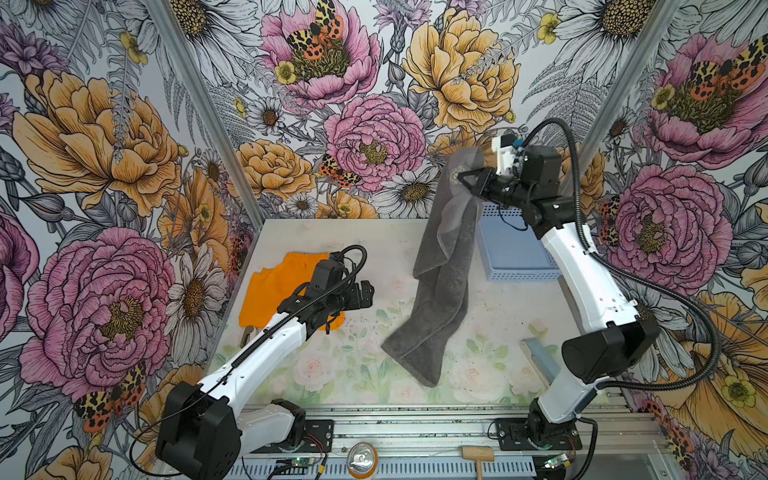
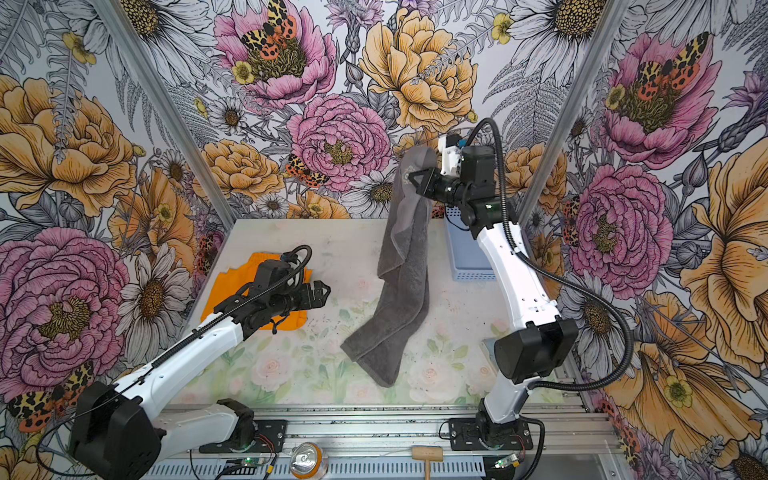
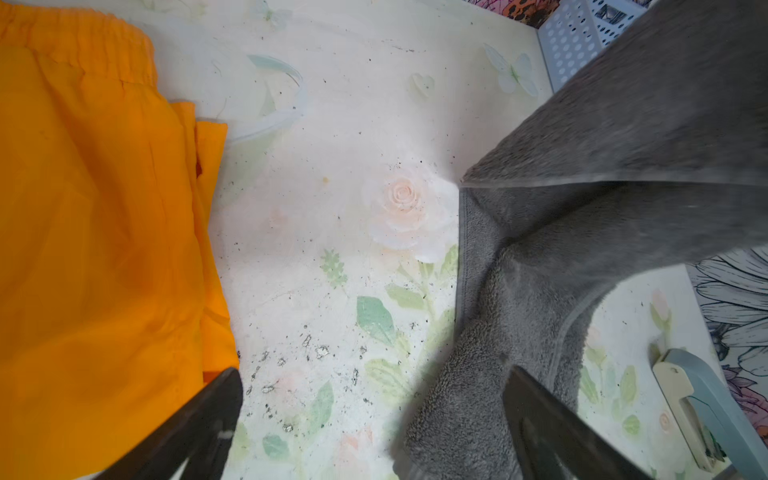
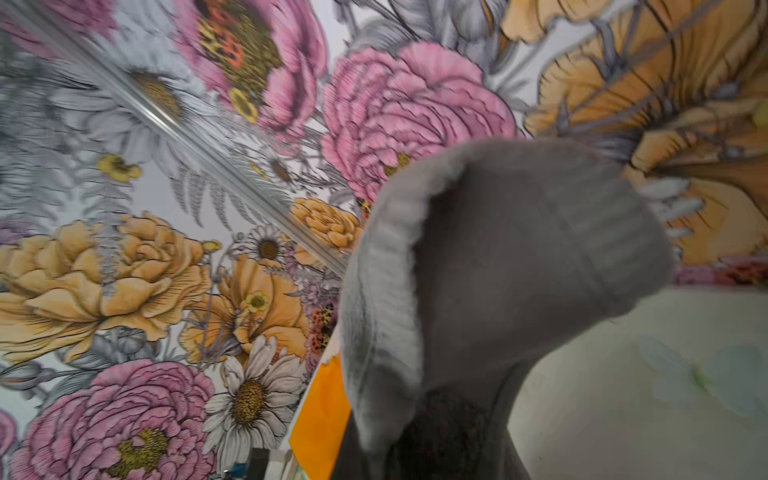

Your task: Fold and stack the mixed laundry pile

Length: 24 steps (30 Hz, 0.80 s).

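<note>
The right gripper (image 1: 460,179) is clenched on an upper edge of the grey towel (image 1: 440,286), high in the upper right of centre in both top views. The towel hangs from it in a long, twisted strip. Its lower end rests on the table (image 1: 332,374) near the middle, slanting toward the lower left. The left gripper (image 1: 367,293) is released, with its jaws wide and nothing in them. It hovers left of centre over bare table, between the towel and the orange shorts (image 1: 266,291). The shorts lie spread at the left side of the table, apart from the towel.

I judge that the towel needs a second hold. The left gripper should take a free corner of the end on the table, catching the hem rather than the bunched middle. Both arms can then draw the towel flat before folding it.

A pale blue basket (image 1: 513,257) stands just behind the hanging towel at the right, partly under the right arm, and the swinging cloth could catch on its rim. A pale plastic piece (image 1: 540,353) lies at the lower right of the table, near where the towel would spread. A can (image 1: 362,457) and a wooden mallet (image 1: 478,455) sit off the table on the rail at the bottom edge.
</note>
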Each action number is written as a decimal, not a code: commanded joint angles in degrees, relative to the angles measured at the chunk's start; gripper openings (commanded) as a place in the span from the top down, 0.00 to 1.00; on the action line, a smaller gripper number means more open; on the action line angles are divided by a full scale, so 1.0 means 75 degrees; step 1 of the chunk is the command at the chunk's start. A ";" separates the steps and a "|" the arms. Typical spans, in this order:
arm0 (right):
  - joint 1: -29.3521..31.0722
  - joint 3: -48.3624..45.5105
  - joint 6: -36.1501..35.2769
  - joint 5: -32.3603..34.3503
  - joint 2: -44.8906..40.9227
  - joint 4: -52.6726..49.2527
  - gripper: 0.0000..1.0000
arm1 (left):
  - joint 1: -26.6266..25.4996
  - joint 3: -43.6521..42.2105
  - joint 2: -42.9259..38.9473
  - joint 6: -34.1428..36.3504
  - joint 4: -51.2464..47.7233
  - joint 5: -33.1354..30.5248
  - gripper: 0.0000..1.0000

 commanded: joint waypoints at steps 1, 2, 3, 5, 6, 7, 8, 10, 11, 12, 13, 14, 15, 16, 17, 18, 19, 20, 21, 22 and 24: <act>0.0089 -0.0480 -0.0128 0.0950 0.0484 0.0214 1.00 | -0.0242 -0.0107 0.0284 0.0221 0.0176 0.0596 0.01; 0.0097 -0.0527 -0.0115 0.1033 0.0667 0.0213 1.00 | -0.0330 -0.0114 0.0358 0.0288 0.0180 0.0735 0.01; 0.0111 -0.0535 -0.0167 0.1143 0.0868 0.0202 1.00 | -0.0493 -0.0120 0.0421 0.0366 0.0167 0.0861 0.01; 0.0111 -0.0489 -0.0195 0.1265 0.1228 0.0190 0.86 | -0.0829 -0.0134 0.0527 0.0498 0.0129 0.1034 0.02; 0.0112 -0.0440 -0.0233 0.1346 0.1388 0.0106 0.72 | -0.1047 -0.0122 0.0590 0.0574 0.0052 0.1055 0.02; 0.0117 -0.0320 -0.0296 0.1476 0.1529 -0.0073 0.64 | -0.1287 -0.0087 0.0659 0.0642 -0.0047 0.1040 0.03; 0.0109 -0.0212 -0.0357 0.1604 0.1629 -0.0285 0.58 | -0.1502 -0.0047 0.0713 0.0716 -0.0161 0.0998 0.03; 0.0112 -0.0186 -0.0485 0.1977 0.1648 -0.0679 0.51 | -0.2095 0.0089 0.0846 0.0871 -0.0455 0.0668 0.05; 0.0123 -0.0274 -0.0525 0.2131 0.1566 -0.0774 0.49 | -0.2360 0.0151 0.0900 0.0915 -0.0595 0.0470 0.05; 0.0124 -0.0430 -0.0571 0.2352 0.1424 -0.0893 0.47 | -0.2661 0.0210 0.0958 0.0959 -0.0737 0.0249 0.07; 0.0121 -0.0617 -0.0629 0.2531 0.1253 -0.0986 0.45 | -0.2932 0.0263 0.1018 0.0982 -0.0862 0.0066 0.08; 0.0117 -0.0805 -0.0683 0.2665 0.1061 -0.1060 0.44 | -0.3153 0.0297 0.1056 0.0990 -0.0968 -0.0096 0.09; 0.0117 -0.1093 -0.0736 0.2776 0.0787 -0.1108 0.43 | -0.3360 0.0328 0.1101 0.0994 -0.1063 -0.0215 0.10; 0.0122 -0.1448 -0.0790 0.2826 0.0551 -0.1113 0.42 | -0.3580 0.0338 0.1142 0.1001 -0.1140 -0.0341 0.12; 0.0124 -0.1810 -0.0808 0.2832 0.0248 -0.1110 0.41 | -0.3746 0.0350 0.1185 0.1022 -0.1192 -0.0430 0.13; 0.0132 -0.2120 -0.0823 0.2807 -0.0006 -0.1099 0.41 | -0.3934 0.0361 0.1234 0.1045 -0.1224 -0.0498 0.14; 0.0142 -0.2551 -0.0821 0.2757 -0.0372 -0.1098 0.40 | -0.4094 0.0372 0.1310 0.1066 -0.1261 -0.0564 0.16; 0.0175 -0.2864 -0.0820 0.2736 -0.0587 -0.1098 0.40 | -0.4239 0.0385 0.1408 0.1097 -0.1296 -0.0647 0.18; 0.0200 -0.3208 -0.0823 0.2708 -0.0906 -0.1098 0.40 | -0.4381 0.0411 0.1544 0.1152 -0.1358 -0.0754 0.19; 0.0231 -0.3537 -0.0820 0.2684 -0.1187 -0.1098 0.40 | -0.4507 0.0457 0.1757 0.1194 -0.1454 -0.0893 0.20; 0.0289 -0.4072 -0.0783 0.2641 -0.1673 -0.1092 0.40 | -0.4673 0.0576 0.2156 0.1308 -0.1648 -0.1032 0.22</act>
